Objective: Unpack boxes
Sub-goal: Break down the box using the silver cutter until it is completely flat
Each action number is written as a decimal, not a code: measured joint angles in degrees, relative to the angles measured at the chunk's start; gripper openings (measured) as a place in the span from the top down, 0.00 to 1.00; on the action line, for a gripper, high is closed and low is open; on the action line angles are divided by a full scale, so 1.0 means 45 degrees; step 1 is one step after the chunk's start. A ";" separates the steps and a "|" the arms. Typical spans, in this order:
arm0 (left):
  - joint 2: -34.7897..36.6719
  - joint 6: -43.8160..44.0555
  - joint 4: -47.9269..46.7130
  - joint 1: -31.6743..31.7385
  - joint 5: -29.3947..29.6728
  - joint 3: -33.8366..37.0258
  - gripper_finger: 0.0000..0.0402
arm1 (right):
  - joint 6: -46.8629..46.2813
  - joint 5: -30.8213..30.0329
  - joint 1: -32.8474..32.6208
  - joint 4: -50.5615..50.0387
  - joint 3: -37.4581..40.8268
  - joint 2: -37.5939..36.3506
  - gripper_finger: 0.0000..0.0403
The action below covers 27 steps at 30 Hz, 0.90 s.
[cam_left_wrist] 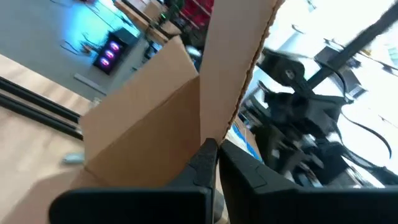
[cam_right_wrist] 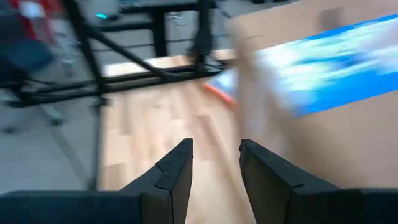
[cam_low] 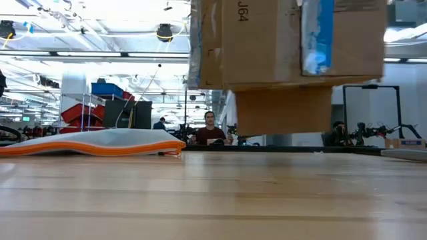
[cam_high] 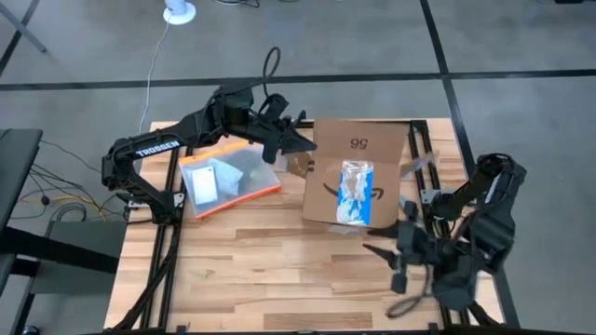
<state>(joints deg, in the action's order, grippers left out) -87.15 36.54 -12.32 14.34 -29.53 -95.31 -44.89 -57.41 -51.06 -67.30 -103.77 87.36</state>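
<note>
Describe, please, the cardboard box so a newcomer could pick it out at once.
On the wooden table, look right of the orange-edged pouch. The brown cardboard box hangs clear of the tabletop, a flap pinched by the left gripper; a blue-and-white plastic packet and black print mark it out.

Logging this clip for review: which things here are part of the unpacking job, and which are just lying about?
Job: cardboard box, lifted off the table; left gripper shut on its flap; right gripper open, nearby.
Lying about: orange-edged clear pouch flat on the table.
</note>
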 joint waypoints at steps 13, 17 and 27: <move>-0.0016 0.0338 -0.3049 -0.1503 0.0229 -0.0009 1.00 | 0.3496 -0.0434 0.2034 -0.0511 -0.0991 -0.0467 0.71; -0.0216 0.0373 -0.3944 -0.1890 -0.0310 0.0144 1.00 | 0.4158 -0.1162 0.3224 -0.0592 -0.1520 -0.0572 0.71; -0.0770 -0.0922 -0.3858 -0.2187 -0.0008 0.2555 1.00 | 0.3068 0.1880 0.6309 -0.1561 0.0588 -0.0321 0.71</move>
<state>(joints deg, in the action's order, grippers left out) -90.62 32.39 -29.68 4.50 -29.57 -83.81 -31.08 -48.95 -22.67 -74.32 -101.12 85.92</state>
